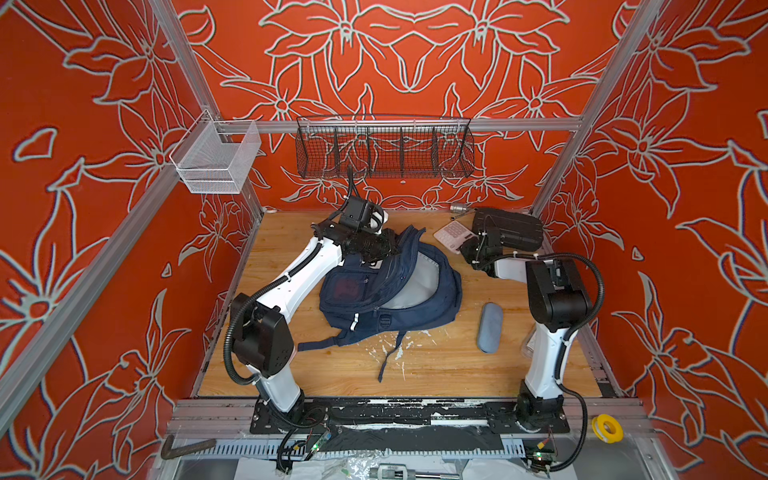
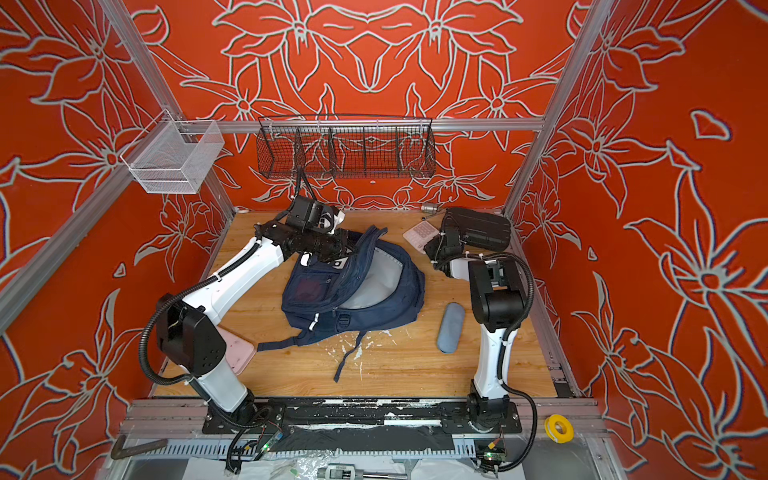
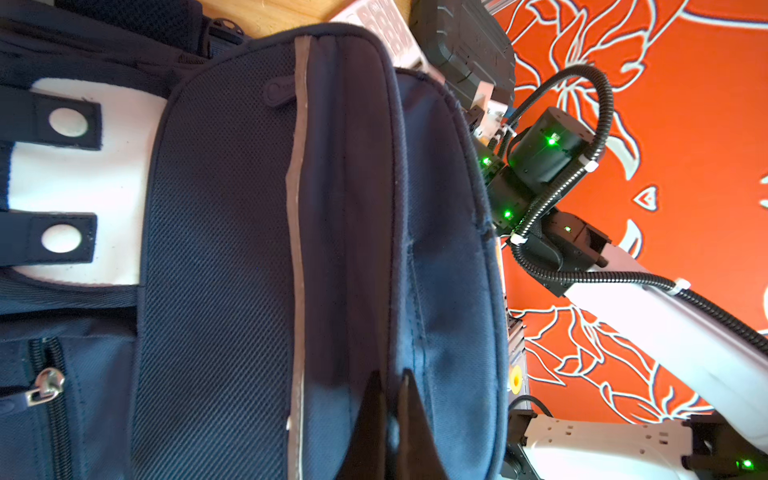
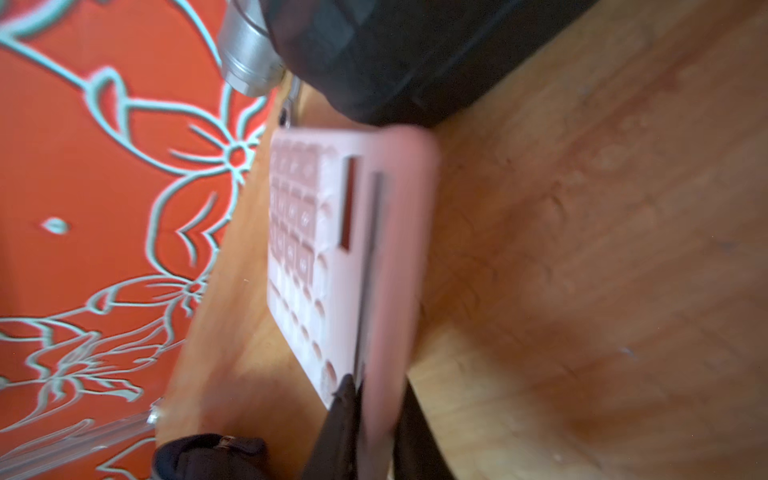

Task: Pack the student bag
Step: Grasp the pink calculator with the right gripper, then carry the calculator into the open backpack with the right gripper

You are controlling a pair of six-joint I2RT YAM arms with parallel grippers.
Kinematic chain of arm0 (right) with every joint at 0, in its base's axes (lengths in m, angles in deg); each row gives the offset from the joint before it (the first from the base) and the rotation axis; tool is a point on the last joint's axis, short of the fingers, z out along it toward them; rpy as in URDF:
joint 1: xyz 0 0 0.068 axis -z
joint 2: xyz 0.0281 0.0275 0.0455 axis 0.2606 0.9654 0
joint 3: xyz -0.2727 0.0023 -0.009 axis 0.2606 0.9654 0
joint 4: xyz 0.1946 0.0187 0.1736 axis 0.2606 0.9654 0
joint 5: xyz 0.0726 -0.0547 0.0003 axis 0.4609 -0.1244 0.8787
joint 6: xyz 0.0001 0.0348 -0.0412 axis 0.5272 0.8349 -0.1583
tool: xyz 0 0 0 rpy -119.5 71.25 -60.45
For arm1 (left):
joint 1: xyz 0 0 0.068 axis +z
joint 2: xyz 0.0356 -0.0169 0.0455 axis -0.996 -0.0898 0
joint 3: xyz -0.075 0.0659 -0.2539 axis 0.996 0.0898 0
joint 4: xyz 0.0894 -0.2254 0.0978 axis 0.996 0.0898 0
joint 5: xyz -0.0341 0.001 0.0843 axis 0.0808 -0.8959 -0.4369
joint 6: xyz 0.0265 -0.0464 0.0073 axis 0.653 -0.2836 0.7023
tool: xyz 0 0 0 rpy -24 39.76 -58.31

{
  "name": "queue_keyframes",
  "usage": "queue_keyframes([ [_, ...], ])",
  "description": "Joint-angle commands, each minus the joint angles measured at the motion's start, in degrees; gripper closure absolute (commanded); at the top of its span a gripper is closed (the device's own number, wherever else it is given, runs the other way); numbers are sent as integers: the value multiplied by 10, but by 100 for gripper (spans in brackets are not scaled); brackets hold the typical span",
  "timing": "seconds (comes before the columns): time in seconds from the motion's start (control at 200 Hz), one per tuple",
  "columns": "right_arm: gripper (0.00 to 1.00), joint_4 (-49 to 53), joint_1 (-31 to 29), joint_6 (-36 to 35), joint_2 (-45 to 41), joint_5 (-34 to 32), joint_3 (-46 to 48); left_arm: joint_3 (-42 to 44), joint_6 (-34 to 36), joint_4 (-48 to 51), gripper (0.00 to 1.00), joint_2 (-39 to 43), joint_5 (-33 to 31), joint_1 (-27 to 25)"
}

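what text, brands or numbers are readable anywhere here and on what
No text is readable.
pink plastic calculator: key marks blurred.
navy-blue fabric backpack: mark on its round rubber zip tab too faint.
small grey metal gauge at the front edge: display too small.

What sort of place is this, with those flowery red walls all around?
Likely a robot test booth, not a real room: aluminium posts frame red flower-print walls, and two robot arms are bolted to a rail at the edge of a wooden tabletop with a student bag on it.
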State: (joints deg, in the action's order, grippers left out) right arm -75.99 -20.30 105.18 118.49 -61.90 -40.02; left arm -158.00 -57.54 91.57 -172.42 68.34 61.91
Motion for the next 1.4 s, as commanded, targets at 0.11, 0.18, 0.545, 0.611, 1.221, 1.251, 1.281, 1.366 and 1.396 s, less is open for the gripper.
queue_keyframes([
  [0.11,97,-53,4,-15,-30,9,22,-14,19,6,100,5,-21,0],
  [0.18,98,-39,4,-37,-65,15,21,-14,20,7,100,8,-23,1],
  [0.545,100,257,23,-172,-333,89,23,-9,39,-17,100,29,-37,-2],
  [0.611,100,329,23,-195,-377,136,29,-19,45,-13,100,24,-41,-6],
  [1.221,98,354,-213,-127,-396,193,92,-30,74,-7,100,39,-100,-76],
  [1.251,97,343,-222,-127,-377,195,84,-26,72,-9,100,41,-102,-78],
  [1.281,96,334,-229,-129,-360,195,74,-23,69,-10,100,42,-103,-80],
  [1.366,80,329,-242,-140,-313,204,42,-14,58,-20,100,48,-105,-81],
  [1.396,75,332,-243,-144,-306,204,35,-14,54,-22,100,49,-107,-82],
])
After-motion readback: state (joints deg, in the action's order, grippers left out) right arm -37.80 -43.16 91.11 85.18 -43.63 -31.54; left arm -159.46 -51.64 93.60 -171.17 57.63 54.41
